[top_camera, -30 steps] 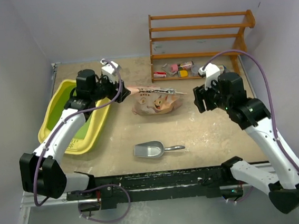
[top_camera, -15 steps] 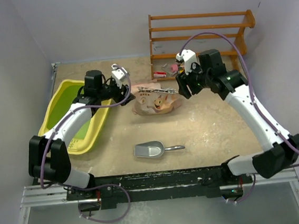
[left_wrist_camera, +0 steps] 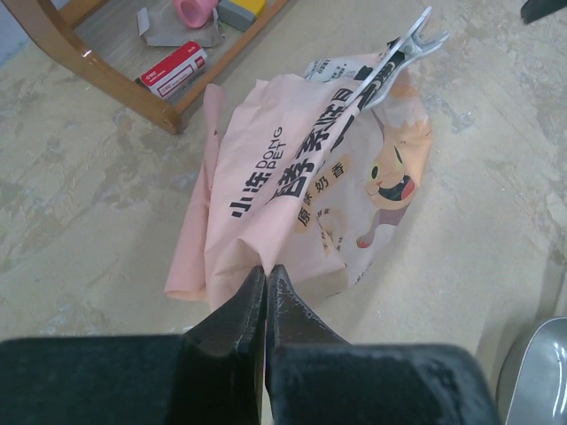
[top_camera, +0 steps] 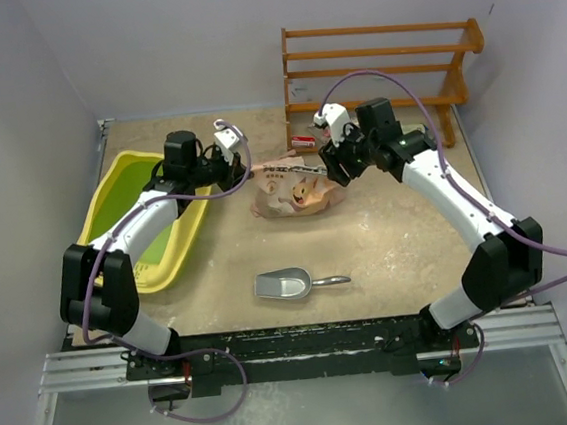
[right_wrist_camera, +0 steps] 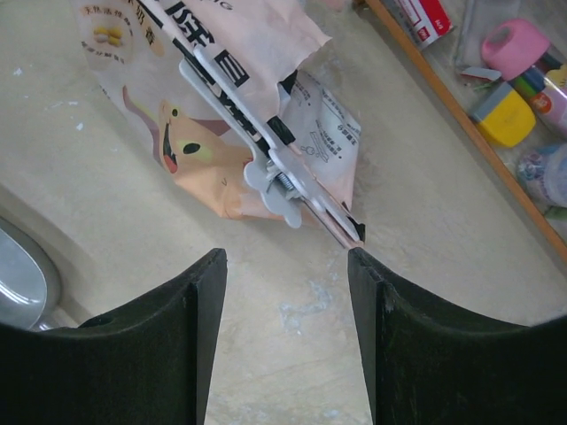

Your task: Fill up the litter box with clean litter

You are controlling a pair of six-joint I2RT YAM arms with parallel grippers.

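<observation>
We are opening the litter bag [left_wrist_camera: 301,195]. Our left gripper [left_wrist_camera: 266,274] is clenched at its left edge, and our right gripper [right_wrist_camera: 288,266] gapes beside the sealing clip [right_wrist_camera: 266,168], which likely needs removing next.

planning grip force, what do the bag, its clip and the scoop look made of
The bag: probably thin printed film or coated paper, matte; it creases and slumps. The clip: pale grey plastic, smooth, with a small metal spring showing. The scoop: likely metal; silvery with bright reflections.

Litter box [top_camera: 151,276] partly behind left arm [top_camera: 140,220]
</observation>
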